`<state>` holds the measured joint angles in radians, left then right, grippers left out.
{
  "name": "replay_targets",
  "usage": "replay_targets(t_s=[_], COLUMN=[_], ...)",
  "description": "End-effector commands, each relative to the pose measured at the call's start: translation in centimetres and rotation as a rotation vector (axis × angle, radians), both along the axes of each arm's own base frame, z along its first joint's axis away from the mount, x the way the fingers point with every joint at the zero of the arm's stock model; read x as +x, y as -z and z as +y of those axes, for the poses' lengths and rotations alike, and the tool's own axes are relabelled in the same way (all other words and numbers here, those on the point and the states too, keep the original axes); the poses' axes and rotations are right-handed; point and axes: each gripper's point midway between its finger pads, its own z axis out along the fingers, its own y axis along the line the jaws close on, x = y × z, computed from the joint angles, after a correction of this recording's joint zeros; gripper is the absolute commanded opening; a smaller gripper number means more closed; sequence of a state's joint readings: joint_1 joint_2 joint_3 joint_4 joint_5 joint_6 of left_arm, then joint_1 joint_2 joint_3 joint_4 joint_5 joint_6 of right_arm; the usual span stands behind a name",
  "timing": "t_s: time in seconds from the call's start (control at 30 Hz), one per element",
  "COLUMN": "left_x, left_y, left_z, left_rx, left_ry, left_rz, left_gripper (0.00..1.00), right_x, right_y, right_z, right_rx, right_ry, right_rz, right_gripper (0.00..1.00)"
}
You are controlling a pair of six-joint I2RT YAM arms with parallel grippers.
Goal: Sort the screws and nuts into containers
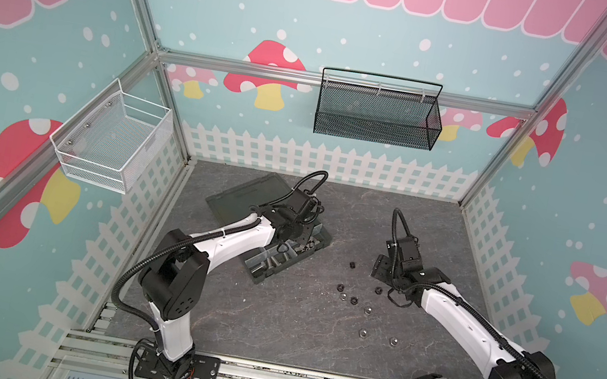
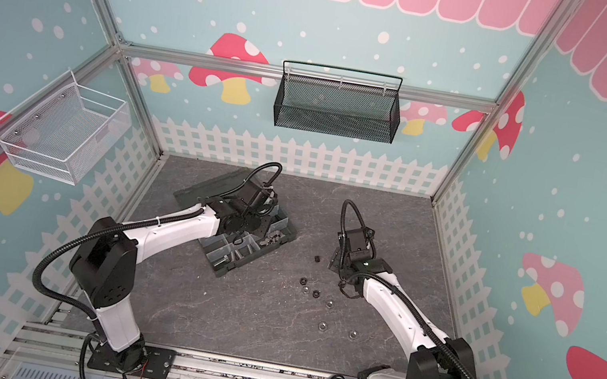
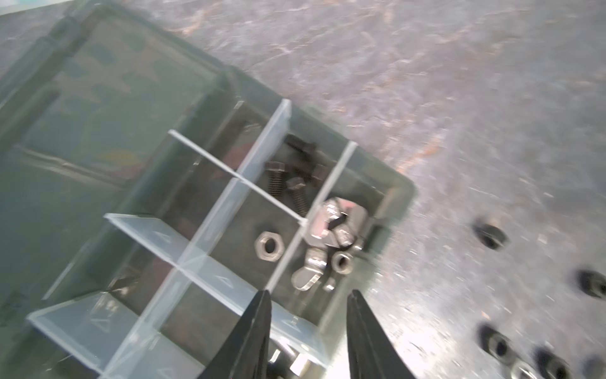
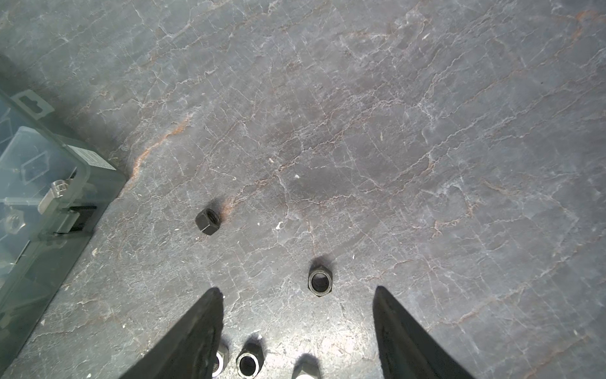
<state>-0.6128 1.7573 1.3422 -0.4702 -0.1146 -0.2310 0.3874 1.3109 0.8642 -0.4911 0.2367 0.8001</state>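
Fetching the next black metal hex nut (image 4: 319, 282) (left gripper (image 3: 309, 293) narrow, empty).
Centre your wide-open right gripper (image 4: 297, 289) over it, then close.

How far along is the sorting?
Partly done. Black screws, winged nuts and one silver nut lie in separate compartments of the organiser box. The left gripper hangs open and empty over it; the right gripper is open above a black nut. Several loose nuts wait on the table.

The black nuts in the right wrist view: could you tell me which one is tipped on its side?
The black nut nearest the organiser box: its hole faces sideways, whereas the flat nut ahead of the right gripper shows its hole upward.
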Motion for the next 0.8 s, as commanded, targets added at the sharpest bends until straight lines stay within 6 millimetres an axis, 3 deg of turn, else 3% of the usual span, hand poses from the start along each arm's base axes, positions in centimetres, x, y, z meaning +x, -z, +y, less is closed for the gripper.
replay_targets(t_s=[0.0,0.2,0.37,0.67,0.77], left_x=[-1.4,-4.4,-5.9,-6.3,-6.2], left_y=[-0.8,-1.1,-1.6,-1.7,-1.9], left_z=[-1.9,-4.0,-4.6,-3.1,-2.4], left_rx=[-0.061,-0.134,-0.203,-0.193,-0.182], left_ry=[0.052,0.083,0.061,0.014,-0.007], left_rz=[-0.033,-0.072,-0.106,-0.141,-0.163], left_gripper=[0.4,0.46,0.56,0.82,0.86], right_x=[-1.5,-4.9,-7.3,-9.3,-9.7], right_y=[1.5,3.8,5.5,7.1,7.7], right_z=[-0.3,-0.5,0.4,2.9,3.4], right_rx=[0.031,0.031,0.087,0.115,0.094], right_ry=[0.011,-0.026,-0.082,-0.167,-0.178], right_rz=[0.069,0.206,0.278,0.35,0.375], right_gripper=[0.7,0.58,0.54,0.5,0.5])
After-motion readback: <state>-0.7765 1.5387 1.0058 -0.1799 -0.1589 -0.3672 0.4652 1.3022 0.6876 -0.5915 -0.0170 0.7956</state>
